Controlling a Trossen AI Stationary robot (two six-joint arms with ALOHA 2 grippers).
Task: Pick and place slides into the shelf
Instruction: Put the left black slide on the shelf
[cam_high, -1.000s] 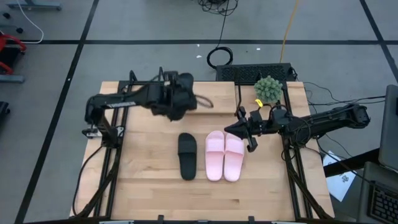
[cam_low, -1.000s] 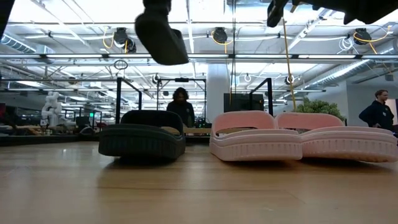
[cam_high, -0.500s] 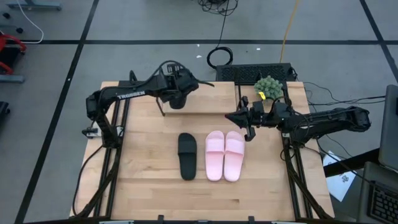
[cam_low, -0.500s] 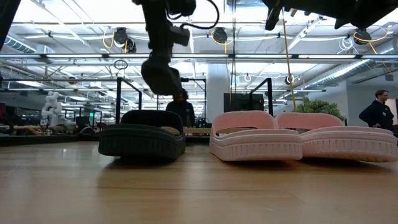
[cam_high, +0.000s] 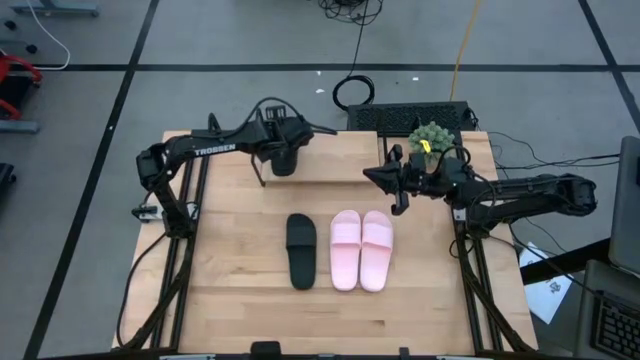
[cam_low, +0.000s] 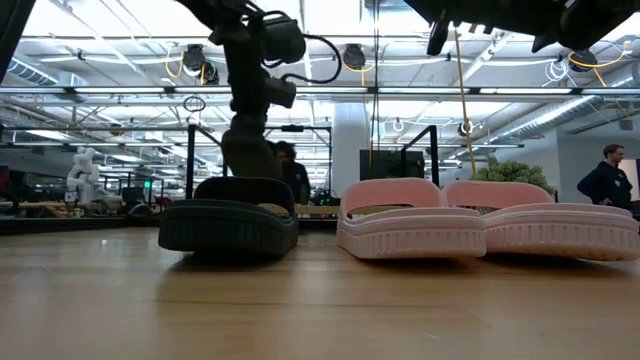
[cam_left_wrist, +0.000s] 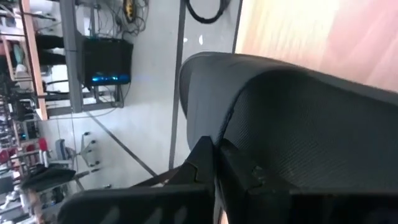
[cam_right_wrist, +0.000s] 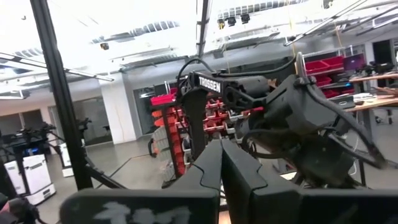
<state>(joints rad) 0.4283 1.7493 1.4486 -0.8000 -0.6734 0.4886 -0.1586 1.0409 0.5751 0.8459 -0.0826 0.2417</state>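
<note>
My left jaws (cam_high: 283, 158) are at the back of the tabletop (cam_high: 230, 290), over the shelf (cam_high: 330, 160), pinching 1 black slide (cam_left_wrist: 292, 118) that fills the left wrist view, its textured strap right against my fingers. In the low view that arm drops down behind the other black slide (cam_high: 301, 249), which lies flat mid-tabletop. Just beside it, touching each other, sit the 2 pink slides (cam_high: 361, 249), soles down, heels toward the front edge. My right jaws (cam_high: 385, 180) hover near the shelf's right end, beside the small green plant (cam_high: 431, 143), pressed together and holding nothing. Handling, as I judge it: these look like light, soft foam, springy enough to squash and wobble in a grip, matte enough not to slip. The wide strap is the obvious handle, pinched across its arch near the middle so the sole hangs level. Grabbing a sole edge would likely let it twist. The pink pair touching means I should take the outer one cleanly without nudging its twin.
</note>
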